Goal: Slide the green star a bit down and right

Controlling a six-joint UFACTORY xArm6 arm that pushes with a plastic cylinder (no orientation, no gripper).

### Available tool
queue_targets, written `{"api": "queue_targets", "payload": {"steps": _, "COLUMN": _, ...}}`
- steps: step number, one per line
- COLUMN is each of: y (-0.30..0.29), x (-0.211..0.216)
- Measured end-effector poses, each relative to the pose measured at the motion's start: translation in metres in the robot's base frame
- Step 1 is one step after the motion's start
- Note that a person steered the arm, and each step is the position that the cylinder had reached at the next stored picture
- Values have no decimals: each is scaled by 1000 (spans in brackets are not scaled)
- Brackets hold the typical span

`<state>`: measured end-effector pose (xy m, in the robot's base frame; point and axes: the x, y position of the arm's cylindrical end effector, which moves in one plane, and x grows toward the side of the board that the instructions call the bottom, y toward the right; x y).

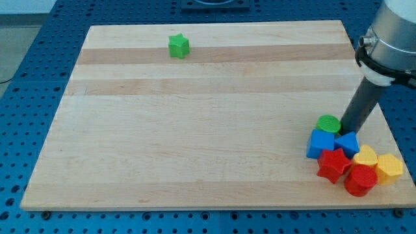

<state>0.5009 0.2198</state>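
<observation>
Camera view: the green star (179, 46) sits alone near the far edge of the wooden table (195, 149), at about eleven o'clock from the board's centre. My tip (343, 127) is well apart from it, down at about four o'clock, just beside a cluster of seven blocks packed into that corner. There is no claw on this rig, so nothing is spread or pinching; the arm ends in a plain dark rod (361, 104).

The tip stands at the three o'clock side of the green cylinder (329, 123), touching or nearly so; I cannot tell which. Below them lie a blue cube (320, 143), a smaller blue block (347, 143), a red star (333, 164), a red cylinder and two yellow blocks, one (364, 156) nearer the blues and one (389, 168) at the table's edge.

By my judgement the step in hand is the approach; the star looks untouched. To do it well I would draw the tip away from the cluster toward twelve o'clock first, so nothing there gets dragged, then cross the bare wood and come round to the star's ten o'clock side. From there a short, slow push toward four o'clock should serve. Contact ought to meet the star's middle, since a glancing touch on one point would likely spin it rather than slide it. A small nudge is all the task asks.
</observation>
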Motion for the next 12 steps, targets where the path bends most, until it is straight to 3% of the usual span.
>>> {"api": "queue_targets", "payload": {"steps": 3, "y": -76, "x": -72}}
{"api": "queue_targets", "payload": {"steps": 4, "y": -166, "x": -67}}
{"api": "queue_targets", "payload": {"steps": 5, "y": -254, "x": -93}}
{"api": "queue_targets", "payload": {"steps": 7, "y": -387, "x": -206}}
{"api": "queue_targets", "payload": {"steps": 8, "y": -413, "x": -262}}
{"api": "queue_targets", "payload": {"steps": 9, "y": -378, "x": -275}}
{"api": "queue_targets", "payload": {"steps": 11, "y": -316, "x": -238}}
{"api": "queue_targets", "payload": {"steps": 12, "y": -305, "x": -251}}
